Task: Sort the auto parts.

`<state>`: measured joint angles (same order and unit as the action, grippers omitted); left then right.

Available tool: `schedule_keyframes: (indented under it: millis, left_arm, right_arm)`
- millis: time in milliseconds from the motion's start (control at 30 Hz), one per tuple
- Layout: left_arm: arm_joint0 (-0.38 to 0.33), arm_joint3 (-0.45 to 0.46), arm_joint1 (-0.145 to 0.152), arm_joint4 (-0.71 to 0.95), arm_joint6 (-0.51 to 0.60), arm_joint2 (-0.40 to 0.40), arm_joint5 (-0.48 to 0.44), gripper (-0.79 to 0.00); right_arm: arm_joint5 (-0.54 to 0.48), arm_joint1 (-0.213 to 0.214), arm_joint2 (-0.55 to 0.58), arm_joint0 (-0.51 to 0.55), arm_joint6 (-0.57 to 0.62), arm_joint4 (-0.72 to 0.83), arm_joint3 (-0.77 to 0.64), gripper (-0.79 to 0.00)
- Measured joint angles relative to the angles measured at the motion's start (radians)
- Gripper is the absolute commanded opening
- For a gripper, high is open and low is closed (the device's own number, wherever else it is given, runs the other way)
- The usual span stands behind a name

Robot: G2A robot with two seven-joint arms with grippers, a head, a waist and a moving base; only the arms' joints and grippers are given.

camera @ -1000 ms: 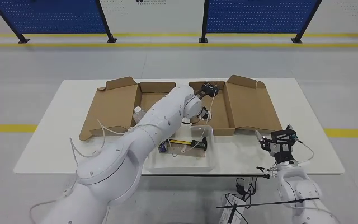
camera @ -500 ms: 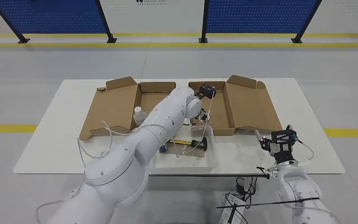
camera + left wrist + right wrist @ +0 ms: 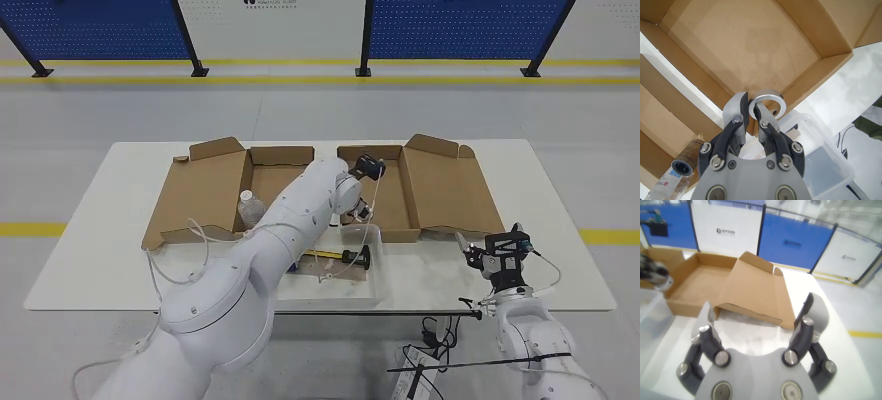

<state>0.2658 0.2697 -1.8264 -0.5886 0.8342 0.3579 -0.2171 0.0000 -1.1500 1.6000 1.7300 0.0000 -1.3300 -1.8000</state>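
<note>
Left wrist view: your left pincer (image 3: 750, 108) is gripping a metal ring (image 3: 770, 97) at the cardboard box's (image 3: 753, 47) corner, while your right pincer (image 3: 758, 302) is hanging open at the bench's (image 3: 560, 200) four o'clock.

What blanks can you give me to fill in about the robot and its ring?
The ring is held by the ____ gripper. The right gripper is ____. The ring hangs at a corner of a box made of ____.
Missing words: left, open, cardboard.
</note>
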Motion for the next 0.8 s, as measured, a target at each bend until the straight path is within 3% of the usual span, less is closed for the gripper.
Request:
schedule_keyframes:
  millis: [467,800]
  left_arm:
    - [-0.002,-0.037,-0.021,-0.017,0.015,0.018,-0.017,-0.785]
    - [-0.003,-0.053,-0.030,-0.029,0.020,0.031,-0.024,-0.720]
  right_arm:
    - [0.000,0.000,0.000,0.000,0.000,0.000,0.000,0.000]
    - [0.000,0.000,0.000,0.000,0.000,0.000,0.000,0.000]
